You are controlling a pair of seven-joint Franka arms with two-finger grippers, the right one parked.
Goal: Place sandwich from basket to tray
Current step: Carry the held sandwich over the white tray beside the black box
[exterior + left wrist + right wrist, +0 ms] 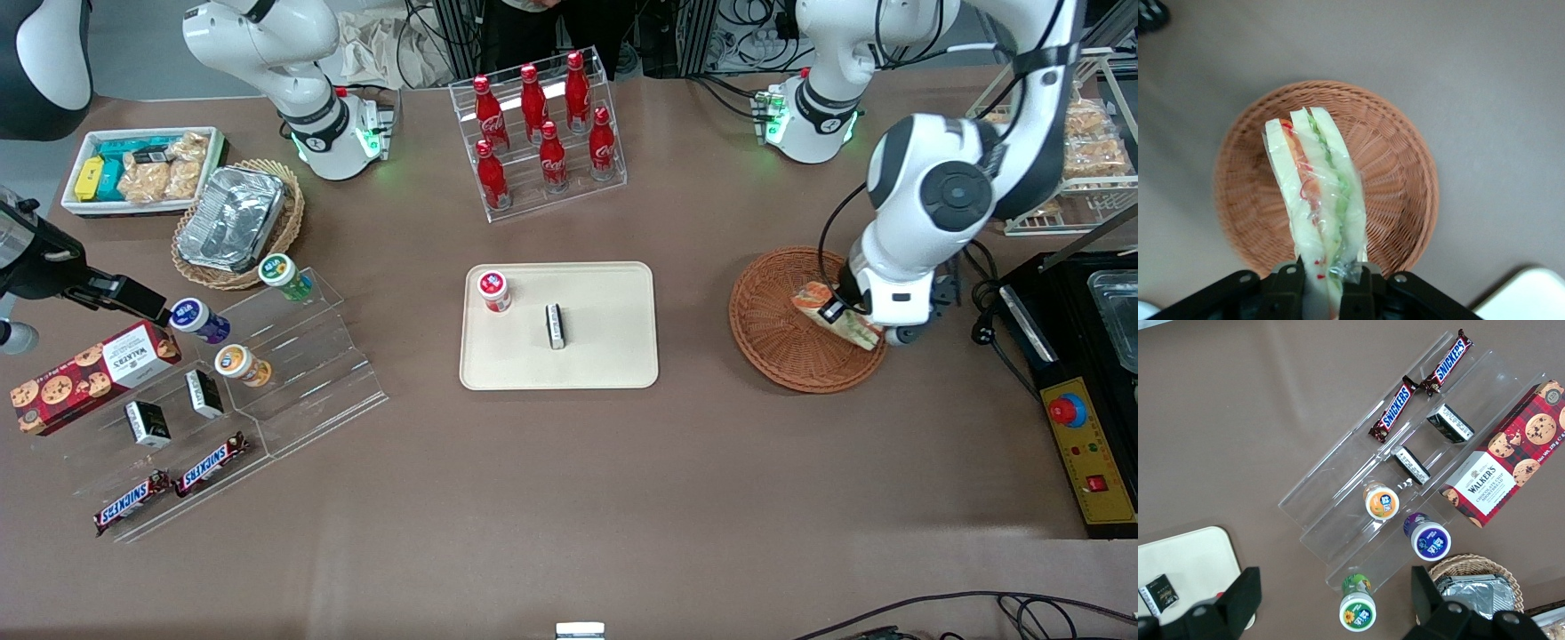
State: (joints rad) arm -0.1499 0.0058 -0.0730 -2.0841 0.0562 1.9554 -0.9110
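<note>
The hand (1321, 280) grips the sandwich (1317, 200) by one end — fingers closed on it. The sandwich hangs above the basket (1398, 180), well apart from the tray (613, 356).

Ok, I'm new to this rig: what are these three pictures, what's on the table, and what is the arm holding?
Two white robot arms stand at a brown table. The front view looks at them from above and in front; the other two come from cameras on their wrists. The working arm's gripper hangs over the round wicker basket, shut on a wrapped sandwich. Nearer the table's middle lies the beige tray, carrying a small red-lidded cup and a small dark box. Cola bottles and snack displays stand elsewhere.
</note>
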